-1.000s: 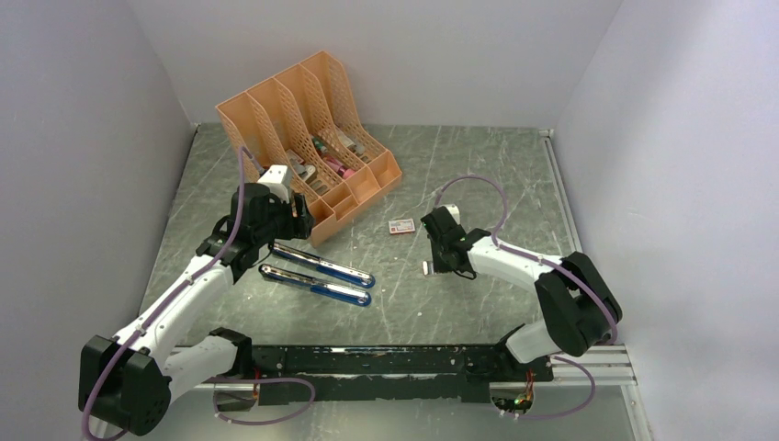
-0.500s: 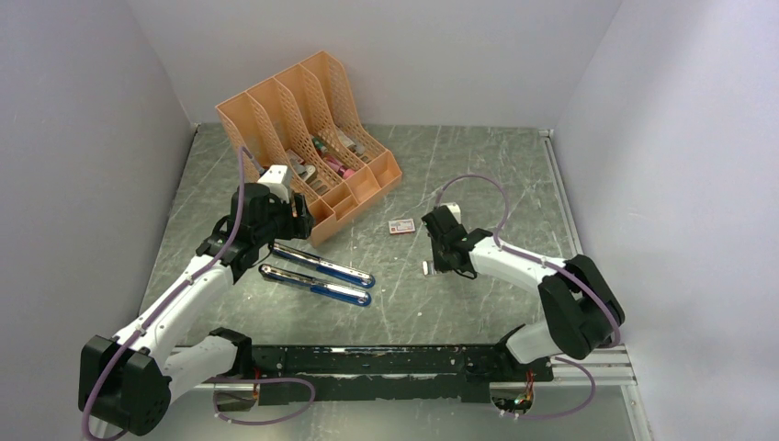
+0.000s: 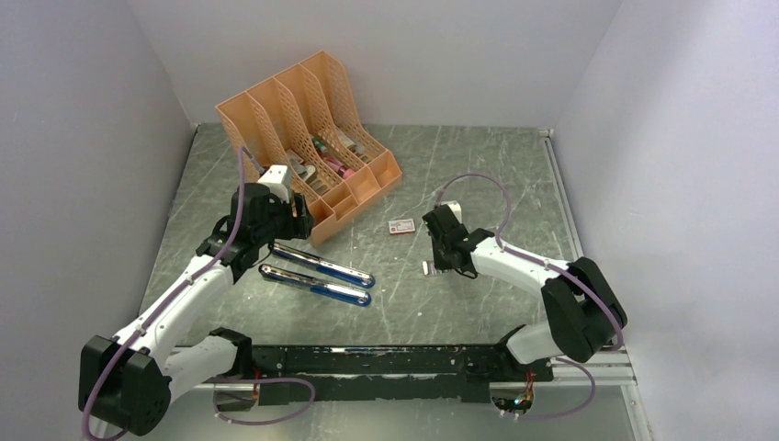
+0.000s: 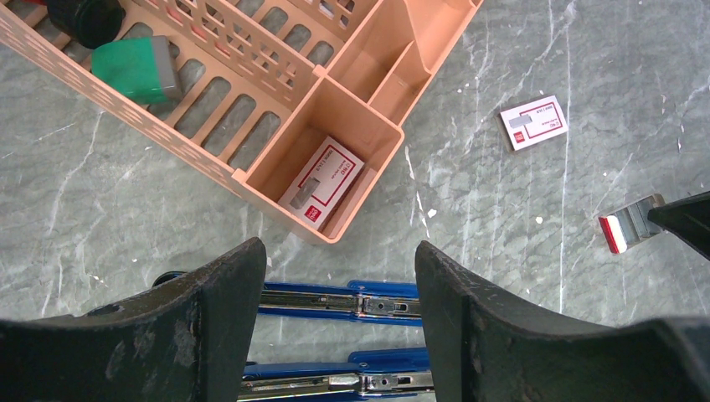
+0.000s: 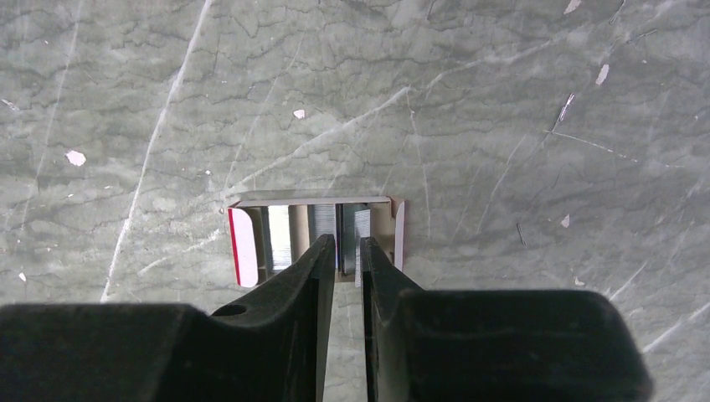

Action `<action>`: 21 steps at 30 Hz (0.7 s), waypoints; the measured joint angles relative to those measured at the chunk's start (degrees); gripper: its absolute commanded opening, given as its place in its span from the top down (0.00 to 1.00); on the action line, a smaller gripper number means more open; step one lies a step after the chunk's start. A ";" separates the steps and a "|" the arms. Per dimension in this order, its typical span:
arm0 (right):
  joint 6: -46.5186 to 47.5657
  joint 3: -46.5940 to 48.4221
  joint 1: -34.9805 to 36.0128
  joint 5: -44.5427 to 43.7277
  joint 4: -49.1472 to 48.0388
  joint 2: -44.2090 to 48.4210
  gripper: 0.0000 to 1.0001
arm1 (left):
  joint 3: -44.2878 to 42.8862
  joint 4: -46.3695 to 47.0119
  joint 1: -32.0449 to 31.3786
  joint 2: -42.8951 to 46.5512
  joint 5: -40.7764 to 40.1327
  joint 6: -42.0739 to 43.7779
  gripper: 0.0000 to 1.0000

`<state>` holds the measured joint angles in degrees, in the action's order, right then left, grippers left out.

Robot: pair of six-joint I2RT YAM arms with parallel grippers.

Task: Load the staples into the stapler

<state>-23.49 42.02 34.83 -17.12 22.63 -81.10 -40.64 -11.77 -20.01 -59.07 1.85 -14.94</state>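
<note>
The stapler lies open on the table as two blue and silver bars side by side; both show in the left wrist view. My left gripper hovers open and empty over its left end, jaws wide apart. The staples are silvery strips in a small open white-and-red tray. My right gripper reaches into the tray. Its jaws stand almost shut, holding nothing, with the strips of staples still in the tray.
An orange desk organizer stands at the back left, with a white-and-red box in its front compartment. A closed white-and-red staple box lies between the organizer and the right gripper. White walls enclose the table.
The right arm's elbow has drifted slightly to the right; its gripper stays at the tray. The left arm and stapler have not moved.
</note>
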 measured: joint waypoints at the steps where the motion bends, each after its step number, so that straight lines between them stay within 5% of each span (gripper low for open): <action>1: 0.00 0.00 -0.02 0.04 0.00 0.00 0.75 | -0.02 0.00 0.00 0.00 0.00 0.00 0.30; 13: 0.00 0.02 -0.02 -0.46 0.48 -0.28 0.70 | -0.02 0.00 0.00 0.00 0.02 0.00 0.30; 21: -0.02 0.02 -0.02 -0.42 0.66 -1.46 0.75 | -0.02 0.00 0.00 0.00 0.04 0.00 0.30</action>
<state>-23.51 42.04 34.81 -17.54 23.29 -82.56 -40.66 -11.77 -20.01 -59.07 1.89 -14.94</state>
